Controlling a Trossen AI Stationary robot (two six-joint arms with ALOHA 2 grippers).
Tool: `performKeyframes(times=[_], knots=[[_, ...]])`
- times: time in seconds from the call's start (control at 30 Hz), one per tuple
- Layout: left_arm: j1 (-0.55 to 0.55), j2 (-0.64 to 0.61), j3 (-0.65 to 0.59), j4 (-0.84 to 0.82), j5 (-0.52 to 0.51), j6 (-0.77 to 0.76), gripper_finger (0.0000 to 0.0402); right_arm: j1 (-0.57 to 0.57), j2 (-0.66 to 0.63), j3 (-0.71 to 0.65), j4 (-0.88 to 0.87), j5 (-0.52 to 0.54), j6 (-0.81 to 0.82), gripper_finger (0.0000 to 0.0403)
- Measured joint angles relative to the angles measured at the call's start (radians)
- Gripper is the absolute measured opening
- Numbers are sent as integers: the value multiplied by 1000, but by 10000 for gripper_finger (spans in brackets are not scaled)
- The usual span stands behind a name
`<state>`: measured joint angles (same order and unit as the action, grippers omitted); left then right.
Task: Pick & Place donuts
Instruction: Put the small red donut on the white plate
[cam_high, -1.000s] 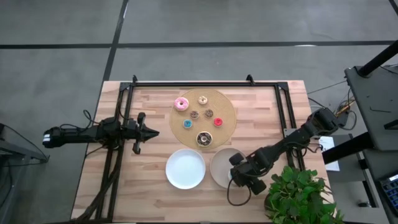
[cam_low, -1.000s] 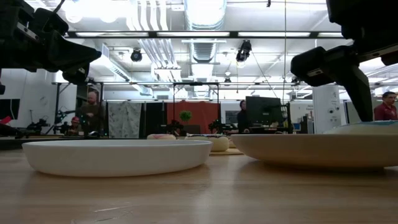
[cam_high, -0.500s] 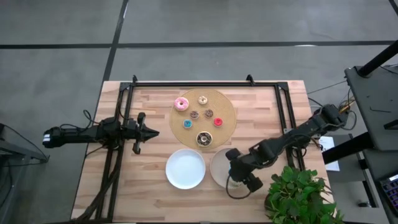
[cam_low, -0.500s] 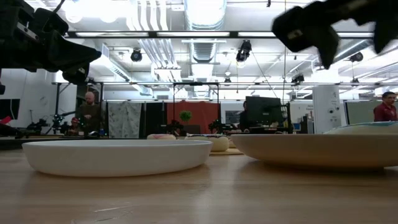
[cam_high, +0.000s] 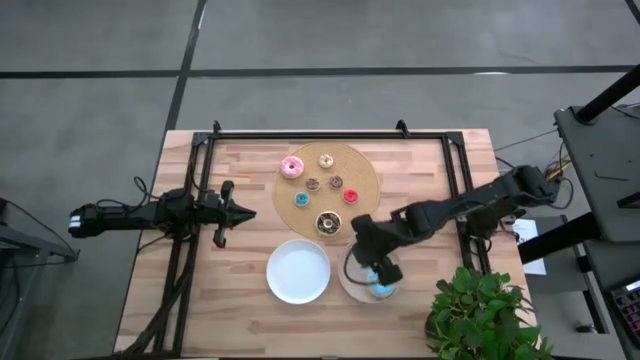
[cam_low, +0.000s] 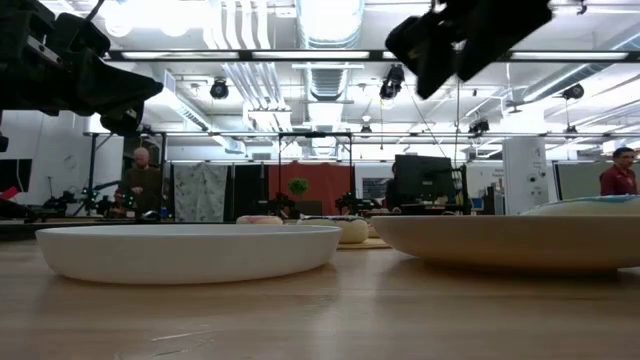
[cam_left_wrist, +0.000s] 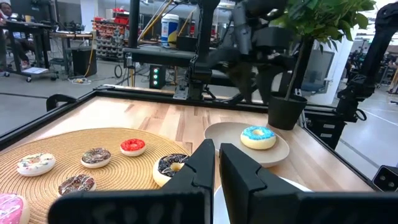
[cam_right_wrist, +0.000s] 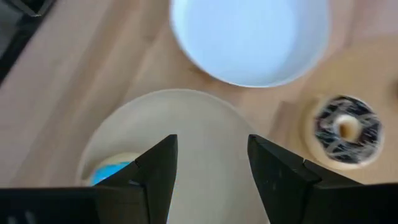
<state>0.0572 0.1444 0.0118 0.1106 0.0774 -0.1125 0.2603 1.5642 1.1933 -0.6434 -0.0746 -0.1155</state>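
Note:
Several small donuts lie on the round woven board (cam_high: 366, 172): pink (cam_high: 292, 167), tan (cam_high: 326, 160), brown (cam_high: 313, 184), red (cam_high: 351, 196), blue (cam_high: 301, 198) and the dark chocolate one (cam_high: 328, 222) at its near edge. The light blue donut (cam_high: 381, 290) lies flat on the cream plate (cam_high: 350, 275), also seen in the left wrist view (cam_left_wrist: 257, 135). My right gripper (cam_high: 365, 250) hovers open above that plate, between the blue donut (cam_right_wrist: 112, 171) and the chocolate donut (cam_right_wrist: 345, 130). My left gripper (cam_high: 245, 212) waits shut, left of the board.
A white plate (cam_high: 298, 271) sits left of the cream plate, near the table's near edge. A potted plant (cam_high: 480, 310) stands at the near right corner. Black frame rails (cam_high: 330, 133) run along the far edge and both sides. In the low view, people stand in the room behind.
My right gripper has risen from the near right rim of the cream plate and moved toward the far left, over the plate toward the board. The light blue donut stays on the plate and now shows partly from above. The left arm has kept still.

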Motion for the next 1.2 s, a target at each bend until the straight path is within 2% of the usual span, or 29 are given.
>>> performKeyframes(times=[0.5,0.97,1.2], knots=[[0,0,0,0,0,0,0,-236,0,9,8,52,132,190],[0,0,0,-1,0,0,0,-326,25,65,54,51,268,190],[0,0,0,0,0,0,0,-356,81,160,46,51,203,190]])
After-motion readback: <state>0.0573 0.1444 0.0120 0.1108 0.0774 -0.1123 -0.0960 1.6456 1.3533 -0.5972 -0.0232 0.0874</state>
